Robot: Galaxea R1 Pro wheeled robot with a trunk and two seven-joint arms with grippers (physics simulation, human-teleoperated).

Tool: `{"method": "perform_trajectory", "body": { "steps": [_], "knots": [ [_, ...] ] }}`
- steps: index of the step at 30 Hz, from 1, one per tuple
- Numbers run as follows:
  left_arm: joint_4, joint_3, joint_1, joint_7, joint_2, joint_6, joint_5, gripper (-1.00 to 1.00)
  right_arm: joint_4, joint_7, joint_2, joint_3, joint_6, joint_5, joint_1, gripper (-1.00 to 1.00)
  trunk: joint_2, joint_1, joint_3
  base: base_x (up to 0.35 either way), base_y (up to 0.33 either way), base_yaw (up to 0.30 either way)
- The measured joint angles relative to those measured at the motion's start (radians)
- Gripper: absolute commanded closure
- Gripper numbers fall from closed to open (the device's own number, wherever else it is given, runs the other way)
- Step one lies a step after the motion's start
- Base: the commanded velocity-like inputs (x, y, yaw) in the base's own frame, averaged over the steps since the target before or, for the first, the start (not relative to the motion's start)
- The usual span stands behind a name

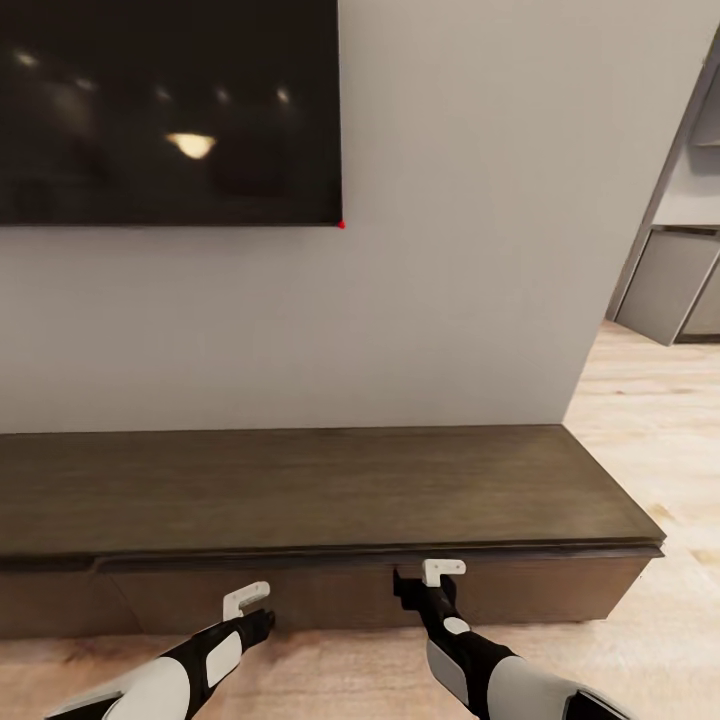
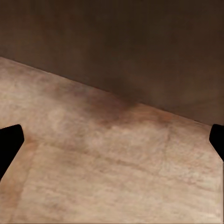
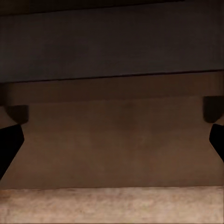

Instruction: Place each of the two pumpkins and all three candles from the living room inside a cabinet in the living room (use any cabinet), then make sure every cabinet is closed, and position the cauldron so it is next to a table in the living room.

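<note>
Both grippers sit low in front of the cabinet (image 1: 330, 490), the long dark-brown unit against the grey wall (image 1: 450, 250). In the head view the left gripper (image 1: 252, 612) hangs just above the wooden floor (image 1: 650, 420) near the drawer front (image 1: 320, 595), and the right gripper (image 1: 428, 582) reaches right up under the cabinet's top edge, close to or touching the drawer front. Each wrist view has its dark fingertips (image 2: 10, 140) at the far edges of the picture, well apart with nothing between them, so both grippers stand wide and hold nothing.

No writing or label can be read anywhere. A black television screen (image 1: 165, 110) hangs on the wall above the cabinet, with a small red dot at its lower corner.

The drawer front looks pushed in, so its inside is hidden. From the right wrist, the cabinet's overhanging top and the plain front (image 3: 112, 140) appear head-on, with a strip of floor (image 3: 112, 205); from the left wrist, mostly floor (image 2: 102, 172) meeting the cabinet base (image 2: 140, 46).
</note>
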Motion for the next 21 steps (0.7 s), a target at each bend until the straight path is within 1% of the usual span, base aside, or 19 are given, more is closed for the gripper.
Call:
{"method": "perform_trajectory", "body": {
  "steps": [6,11,14,17,18,21],
  "knots": [
    [0.0,0.0,0.0,0.0,-0.001,0.0,0.0,-1.0,0.0,-0.001,0.0,0.006,0.001,0.001,0.041,-1.0,0.0,0.0,0.0,0.185,0.0,0.0],
    [0.001,0.0,0.0,0.0,-0.003,0.0,0.0,-1.0,0.0,-0.001,0.0,0.009,0.001,-0.002,0.049,-1.0,0.0,0.0,0.0,0.009,0.0,0.0],
    [0.001,0.0,0.0,0.0,-0.005,0.0,0.0,-1.0,0.001,-0.002,0.0,0.0,0.0,-0.01,0.036,-1.0,0.0,0.001,0.0,-0.186,0.0,0.0],
    [0.001,0.0,0.0,0.0,-0.007,0.0,0.0,-1.0,0.002,-0.002,0.0,0.0,-0.001,-0.012,0.004,-1.0,0.0,0.001,0.0,-0.289,0.0,0.0],
    [0.001,0.0,0.0,0.0,-0.007,0.0,0.0,-1.0,0.0,-0.002,0.0,-0.007,-0.001,0.0,0.0,-1.0,0.0,0.001,0.0,-0.313,0.0,0.0],
    [0.001,0.0,0.0,0.0,-0.007,0.001,0.0,-1.0,0.0,-0.002,0.0,-0.008,-0.001,0.0,0.0,-1.0,0.0,0.001,0.0,-0.32,0.0,0.0]
  ]
}}
